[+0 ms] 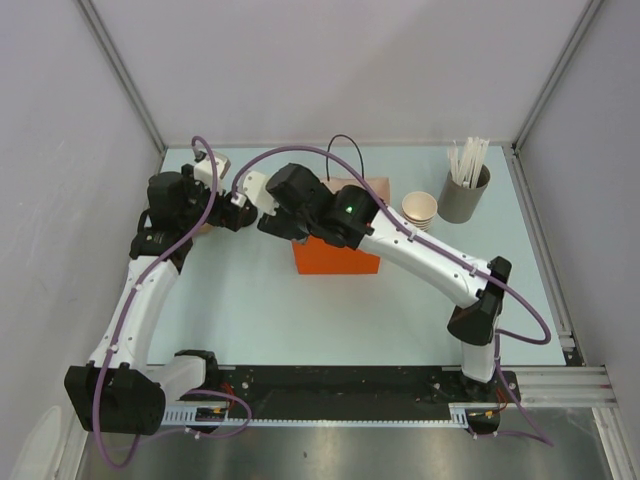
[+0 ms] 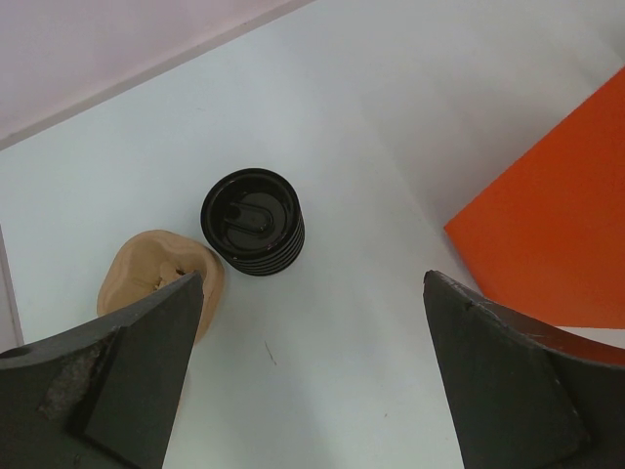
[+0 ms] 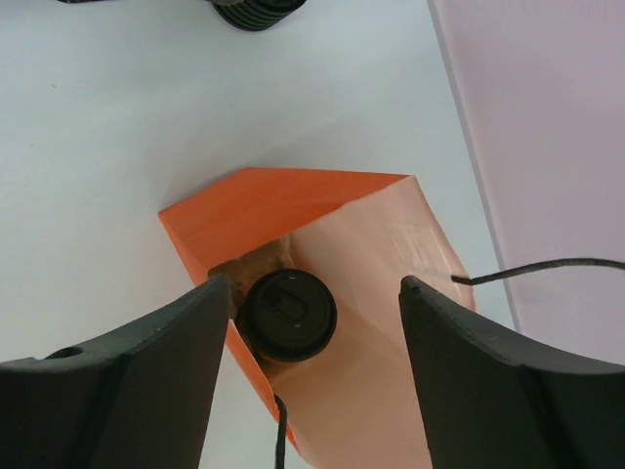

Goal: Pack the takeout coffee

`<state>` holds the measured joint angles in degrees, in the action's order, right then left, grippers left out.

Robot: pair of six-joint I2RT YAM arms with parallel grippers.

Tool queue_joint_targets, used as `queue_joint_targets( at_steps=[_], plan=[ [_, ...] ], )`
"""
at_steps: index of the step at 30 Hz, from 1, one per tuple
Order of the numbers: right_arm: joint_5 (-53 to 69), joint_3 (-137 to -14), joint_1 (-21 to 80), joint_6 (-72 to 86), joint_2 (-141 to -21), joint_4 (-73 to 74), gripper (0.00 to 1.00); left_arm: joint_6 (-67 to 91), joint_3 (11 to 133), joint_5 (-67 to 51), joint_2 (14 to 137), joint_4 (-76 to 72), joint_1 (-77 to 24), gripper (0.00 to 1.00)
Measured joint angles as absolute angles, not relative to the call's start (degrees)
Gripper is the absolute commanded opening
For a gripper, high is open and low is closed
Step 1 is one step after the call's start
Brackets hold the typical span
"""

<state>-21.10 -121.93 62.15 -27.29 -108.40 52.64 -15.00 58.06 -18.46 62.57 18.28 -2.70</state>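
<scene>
Inside orange bag sits round (glossy) black lid.

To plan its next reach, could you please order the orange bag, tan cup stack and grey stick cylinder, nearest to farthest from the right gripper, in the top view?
From the right gripper:
1. orange bag, directly beneath it.
2. tan cup stack, to the bag's right.
3. grey stick cylinder, farther right, near the back corner.
</scene>
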Motion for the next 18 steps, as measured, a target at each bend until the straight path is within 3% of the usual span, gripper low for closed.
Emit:
queue_joint_targets(
  at_steps=[4,7,18],
  plan=[
    [-19.1,-122.6,62.0,-27.0,-107.0,52.8,0.95,-15.0,58.1,-18.5,62.6,18.3,-2.7,0.99],
    [-17.3,-123.6,61.4,-27.0,-105.1,52.9,1.0,-15.0,58.1,-18.5,62.6,18.3,-2.7,0.99],
    [-10.9,-129.5,51.1,-24.4,-95.9,53.1,1.0,-15.0,58.1,-18.4,62.3,18.3,-2.6,0.99]
  ],
)
